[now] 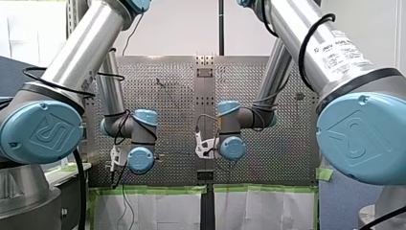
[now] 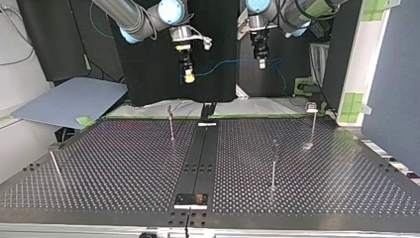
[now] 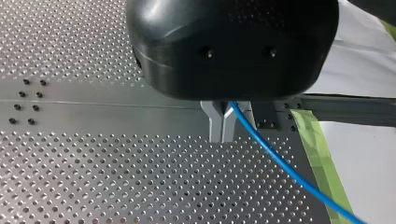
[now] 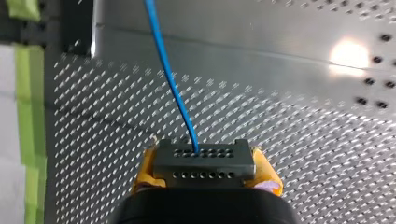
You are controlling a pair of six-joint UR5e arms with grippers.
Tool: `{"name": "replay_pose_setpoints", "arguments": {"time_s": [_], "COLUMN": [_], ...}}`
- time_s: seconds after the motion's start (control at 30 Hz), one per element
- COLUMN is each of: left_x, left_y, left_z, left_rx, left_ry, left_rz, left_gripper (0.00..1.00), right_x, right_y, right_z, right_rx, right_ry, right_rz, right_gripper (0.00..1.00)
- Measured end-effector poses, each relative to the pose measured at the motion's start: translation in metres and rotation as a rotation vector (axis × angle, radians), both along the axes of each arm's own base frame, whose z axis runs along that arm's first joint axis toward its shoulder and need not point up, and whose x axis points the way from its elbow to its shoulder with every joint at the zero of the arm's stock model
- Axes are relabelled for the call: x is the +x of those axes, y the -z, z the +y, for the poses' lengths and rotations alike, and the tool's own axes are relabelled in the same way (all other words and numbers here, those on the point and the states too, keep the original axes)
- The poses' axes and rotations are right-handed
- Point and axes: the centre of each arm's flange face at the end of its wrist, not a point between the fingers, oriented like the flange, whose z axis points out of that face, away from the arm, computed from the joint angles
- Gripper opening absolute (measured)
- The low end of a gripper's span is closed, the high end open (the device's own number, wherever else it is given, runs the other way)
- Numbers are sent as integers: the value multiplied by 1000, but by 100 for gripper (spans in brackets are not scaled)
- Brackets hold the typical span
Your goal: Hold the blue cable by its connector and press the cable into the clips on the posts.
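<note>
My right tool is clamped on the grey connector between its yellow pads. My left tool is pinched closed on the blue cable, which spans between them above the worktop, well apart from the posts.

Front view level with the arms, facing perforated table; top view opposite, low; wrist views close over same table.
</note>
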Motion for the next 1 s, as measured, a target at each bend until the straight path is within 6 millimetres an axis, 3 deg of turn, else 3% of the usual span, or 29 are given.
{"name": "replay_pose_setpoints", "arguments": {"time_s": [0.63, 0.8, 1.0], "left_x": [1, 14, 30], "left_y": [-53, -73, -95], "left_z": [1, -5, 0], "left_rx": [55, 21, 10], "left_ry": [-14, 0, -27], "left_rz": [-1, -30, -53], "left_gripper": [0, 0, 0], "right_x": [13, 17, 19], "right_y": [-83, -95, -99], "right_z": [4, 0, -4], "right_rx": [-37, -48, -48], "right_ry": [-81, -86, -87], "right_rz": [-108, -130, -135], "right_gripper": [0, 0, 0]}}
